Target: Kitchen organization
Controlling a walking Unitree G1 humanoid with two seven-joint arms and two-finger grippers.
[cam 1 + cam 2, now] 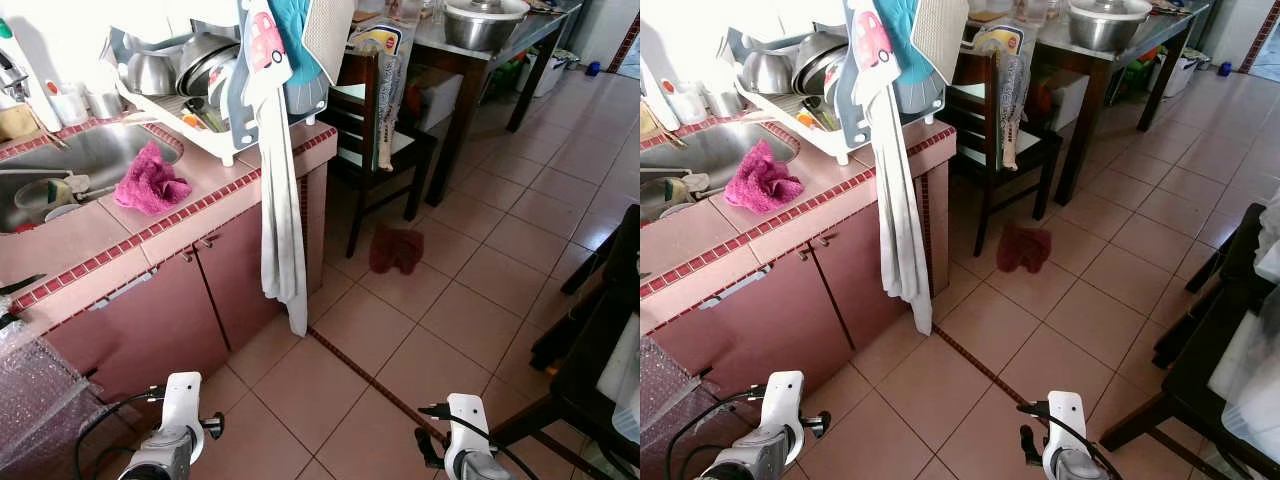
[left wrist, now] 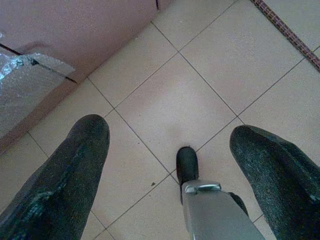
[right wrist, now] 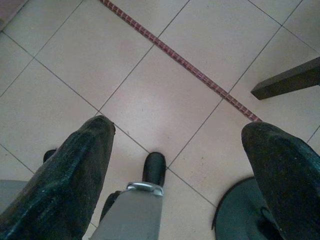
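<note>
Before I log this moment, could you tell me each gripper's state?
Left gripper: open, empty, hanging over the floor tiles.
Right gripper: open, empty, also over the floor.

A kitchen floor (image 1: pixel 470 320) of pale pinkish-beige square tiles, crossed on the diagonal by a thin strip of small dark red tiles (image 1: pixel 370 385). On the left stands a pink-tiled counter (image 1: pixel 130 240) edged in red mosaic, with pink cabinet doors (image 1: pixel 150 320) beneath and a steel sink (image 1: pixel 95 160) set into its top. The wall (image 1: pixel 70 30) behind it is white. Just right of the counter, a dark wooden chair (image 1: pixel 375 150) sits tucked beside a dark table (image 1: pixel 490 60) at the far side. Another dark piece of furniture (image 1: pixel 590 350) shows at the near right edge. Bright daylight falls on the far floor, top right.
</note>
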